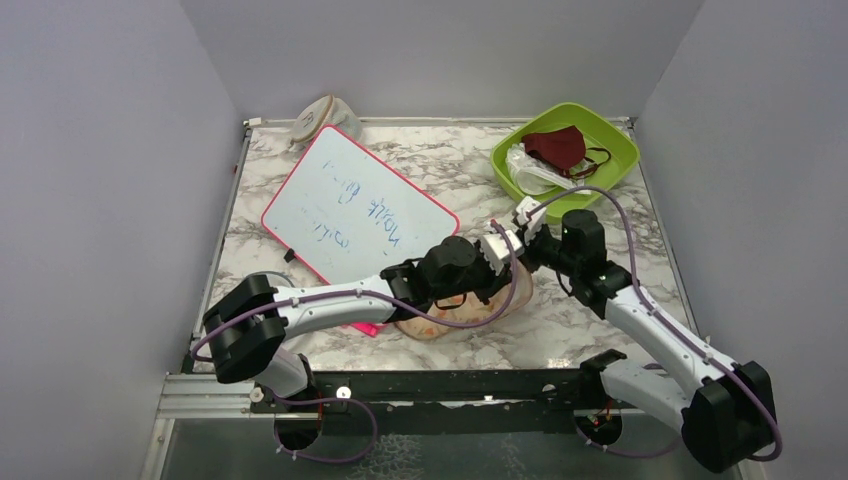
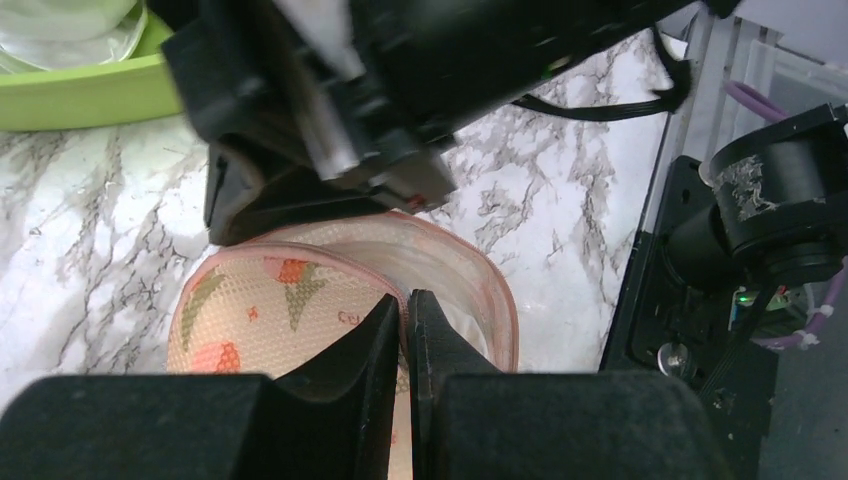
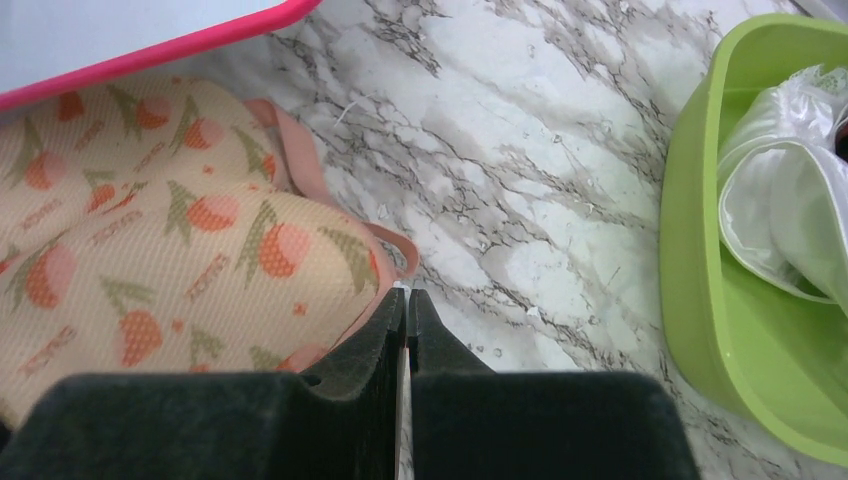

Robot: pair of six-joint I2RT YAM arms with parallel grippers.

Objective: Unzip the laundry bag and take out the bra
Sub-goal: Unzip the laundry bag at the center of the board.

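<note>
Count logged from the three views.
- Laundry bag (image 3: pixel 170 240): one, peach with a fruit print.
- Whiteboard (image 1: pixel 350 205): one, pink-framed.
- Green tray (image 3: pixel 690 230): one.
- Maroon mask (image 1: pixel 556 146): one, in the tray.
- Clear plastic wrapper (image 1: pixel 532 172): one, also in the tray.
- Beige rounded fabric item (image 1: pixel 318 118): one.
- Table (image 1: pixel 440 160): one, marble-patterned.
- Robot arms: two, namely the left arm (image 1: pixel 320 300) and the right arm (image 1: pixel 660 335).

Loose items on the table totalled six.

The tabletop (image 1: pixel 440 160) is white marble with grey lines. A plain pale back wall (image 1: pixel 440 50) stands at 12 o'clock, with side walls (image 1: pixel 100 200) at 9 and 3 o'clock. A black metal rail (image 1: pixel 200 395) runs along 6 o'clock. The light is soft.
</note>
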